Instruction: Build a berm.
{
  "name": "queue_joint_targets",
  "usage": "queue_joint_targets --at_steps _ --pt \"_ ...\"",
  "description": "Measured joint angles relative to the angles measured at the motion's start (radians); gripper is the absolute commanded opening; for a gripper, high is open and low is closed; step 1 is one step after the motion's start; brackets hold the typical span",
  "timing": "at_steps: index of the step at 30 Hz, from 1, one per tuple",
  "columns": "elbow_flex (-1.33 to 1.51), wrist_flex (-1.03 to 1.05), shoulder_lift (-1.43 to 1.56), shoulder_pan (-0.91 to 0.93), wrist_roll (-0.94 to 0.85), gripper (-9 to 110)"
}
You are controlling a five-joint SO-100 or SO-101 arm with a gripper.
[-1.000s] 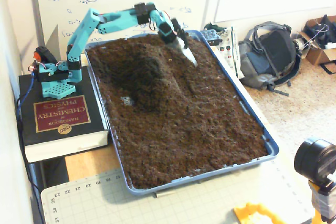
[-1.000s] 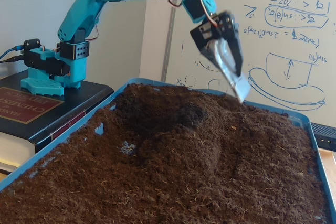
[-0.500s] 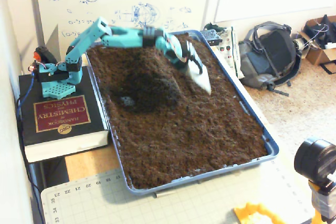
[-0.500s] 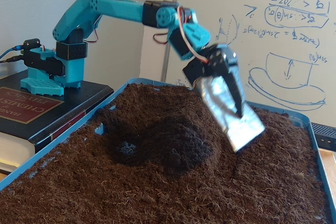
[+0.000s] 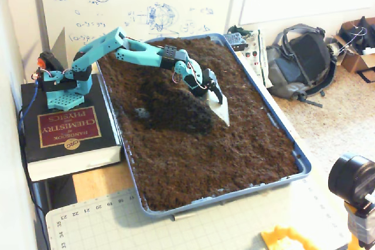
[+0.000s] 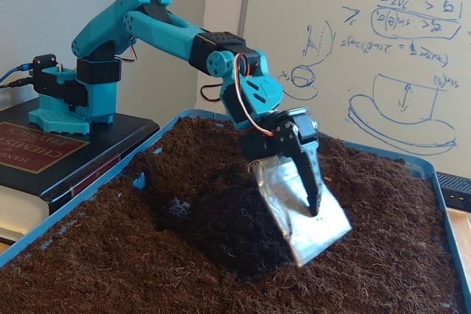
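The arm's shadow lies as a dark patch mid-tray beside the claw (image 6: 313,207), which grips a flat silver blade (image 6: 305,215) angled down, probably to push soil into a berm.

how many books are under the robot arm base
1: a thick book, Handbook of Chemistry and Physics, lies flat left of the blue tray in a fixed view, bearing the arm's base. Nothing shows beneath it.

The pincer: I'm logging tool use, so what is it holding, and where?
The pincer grips a silvery flat blade by its upper end; a dark finger lies along its face.
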Motion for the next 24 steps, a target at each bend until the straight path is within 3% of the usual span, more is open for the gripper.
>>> queue_joint_targets --at_steps 6,24 --pt "0.0 -0.137 -0.067 0.0 0.0 0" --pt "-0.002 -0.156 -0.241 -0.052 0.0 0"
